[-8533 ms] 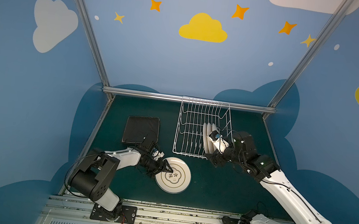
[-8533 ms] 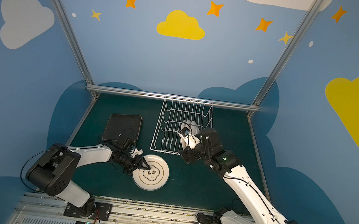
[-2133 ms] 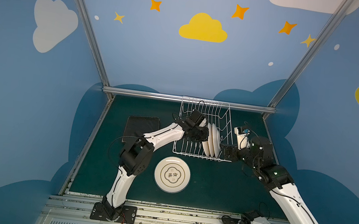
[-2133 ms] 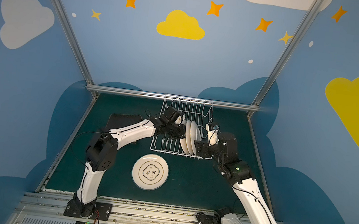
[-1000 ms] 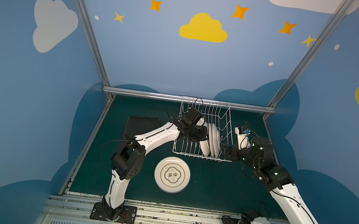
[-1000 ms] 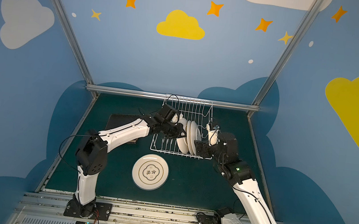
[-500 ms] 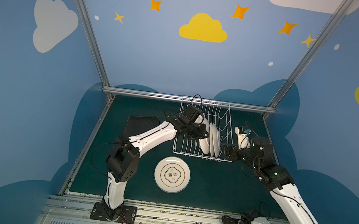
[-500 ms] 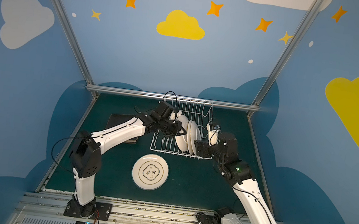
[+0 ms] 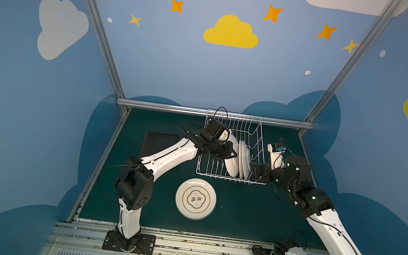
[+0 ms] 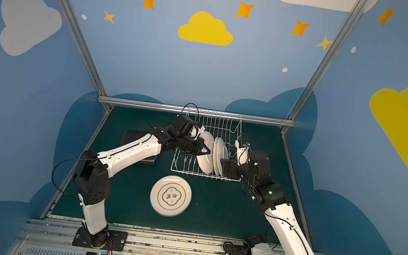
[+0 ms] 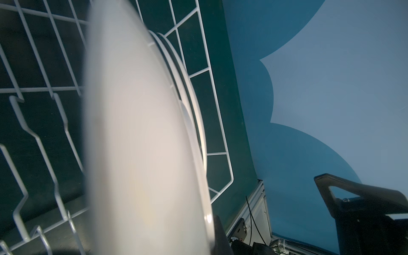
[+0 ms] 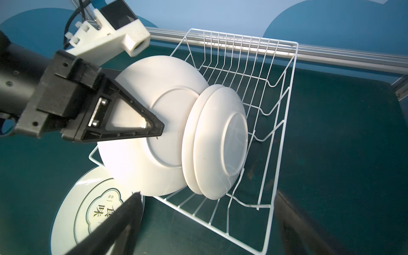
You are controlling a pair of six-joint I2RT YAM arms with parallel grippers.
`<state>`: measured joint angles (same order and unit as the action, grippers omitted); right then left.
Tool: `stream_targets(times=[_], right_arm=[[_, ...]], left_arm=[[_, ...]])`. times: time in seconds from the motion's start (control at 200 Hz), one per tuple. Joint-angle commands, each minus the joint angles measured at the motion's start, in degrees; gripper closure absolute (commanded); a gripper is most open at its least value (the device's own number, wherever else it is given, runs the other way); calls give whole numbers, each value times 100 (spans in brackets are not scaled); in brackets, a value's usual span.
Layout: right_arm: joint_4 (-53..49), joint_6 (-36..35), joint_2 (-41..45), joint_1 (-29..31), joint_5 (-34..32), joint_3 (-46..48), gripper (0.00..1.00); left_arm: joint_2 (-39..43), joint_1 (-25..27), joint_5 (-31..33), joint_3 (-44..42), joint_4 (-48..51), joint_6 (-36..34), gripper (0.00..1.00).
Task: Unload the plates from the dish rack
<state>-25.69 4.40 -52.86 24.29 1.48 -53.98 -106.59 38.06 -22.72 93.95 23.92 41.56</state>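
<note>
left fingers [image 12: 132, 123] pinch a white plate [image 12: 154, 99] at the dish rack [image 12: 242, 35]; right fingers [image 12: 114, 225] spread wide.

The left arm [image 10: 128, 156] stretches toward one o'clock, black left pincer [image 10: 204, 151] clamped on a round white plate [image 10: 205, 164]; the right arm [image 10: 281, 219] leans toward eleven o'clock, right pincer [image 10: 223, 169] spread wide.

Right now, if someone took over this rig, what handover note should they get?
Left gripper: shut on the rim of a large white plate, tilted, not yet clear of the dish rack.
Right gripper: open, empty, beside the rack's near right corner.
Done: a printed round plate and a black square plate lie on the table.
Left: set the held plate down, then unload the two smaller white plates upright in the rack.
</note>
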Motion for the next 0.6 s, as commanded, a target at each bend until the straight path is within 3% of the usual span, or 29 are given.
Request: stream_targets(times=[0.0, 0.591], right_arm=[[100, 108, 15, -20, 63, -95, 8], [187, 144, -66, -15, 145, -148, 8]], left_arm=[[315, -185, 63, -56, -99, -102, 97], [803, -386, 92, -342, -139, -113, 97]])
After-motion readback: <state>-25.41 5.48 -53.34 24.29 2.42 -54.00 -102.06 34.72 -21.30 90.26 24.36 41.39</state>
